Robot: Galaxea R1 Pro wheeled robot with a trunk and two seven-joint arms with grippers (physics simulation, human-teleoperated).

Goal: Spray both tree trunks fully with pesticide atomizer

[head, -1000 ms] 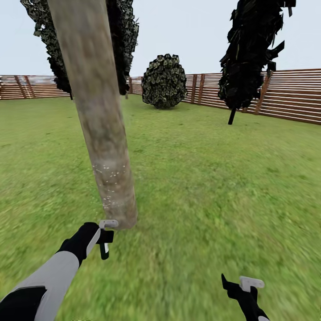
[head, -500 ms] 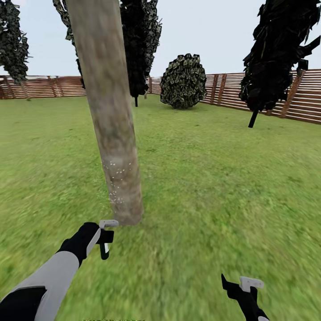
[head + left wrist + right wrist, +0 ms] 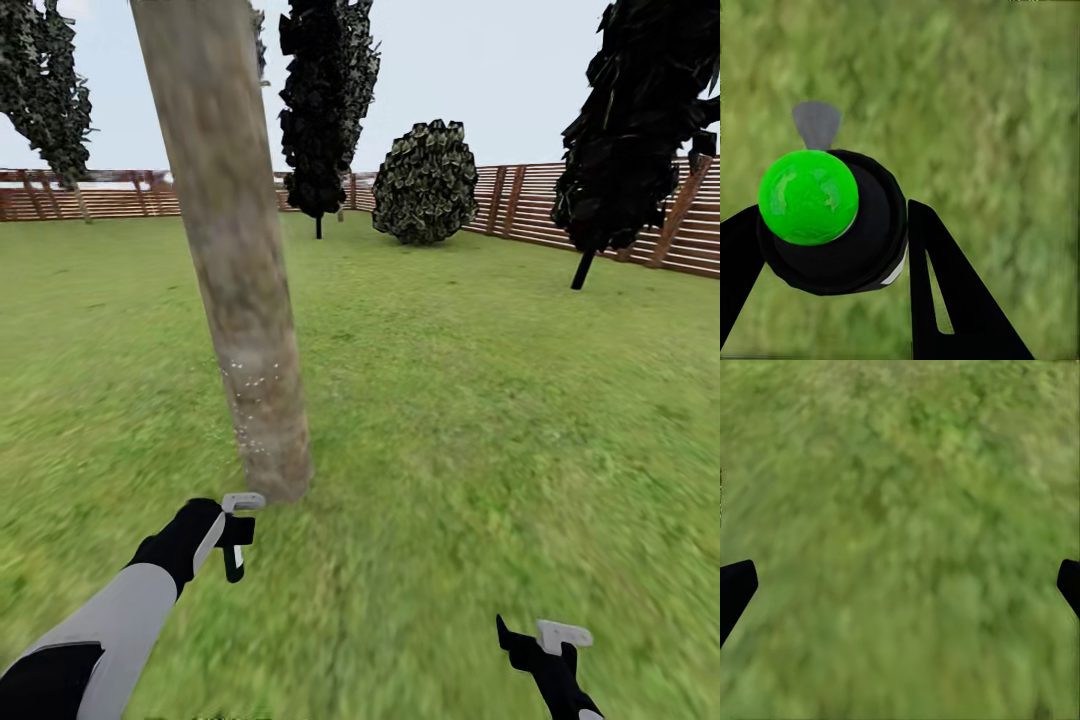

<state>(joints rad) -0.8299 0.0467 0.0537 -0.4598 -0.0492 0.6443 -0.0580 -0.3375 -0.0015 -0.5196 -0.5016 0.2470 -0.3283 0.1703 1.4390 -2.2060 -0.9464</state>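
A: White specks of pesticide (image 3: 252,400) sit on the low part of the tree trunk (image 3: 235,270) and nowhere above; the risk is that the upper bark never gets coated if the nozzle stays this low.

B: Agreed. Left hand (image 3: 238,532) pinches the pesticide atomizer (image 3: 832,221), forearm stretched forward and low, just short of the trunk base.

A: Nozzle direction?

B: Hard to tell, probably downward toward the floor (image 3: 470,400), so spray could land on grass.

A: Right hand (image 3: 545,640)?

B: Spread apart, holding nothing, low over the grass.
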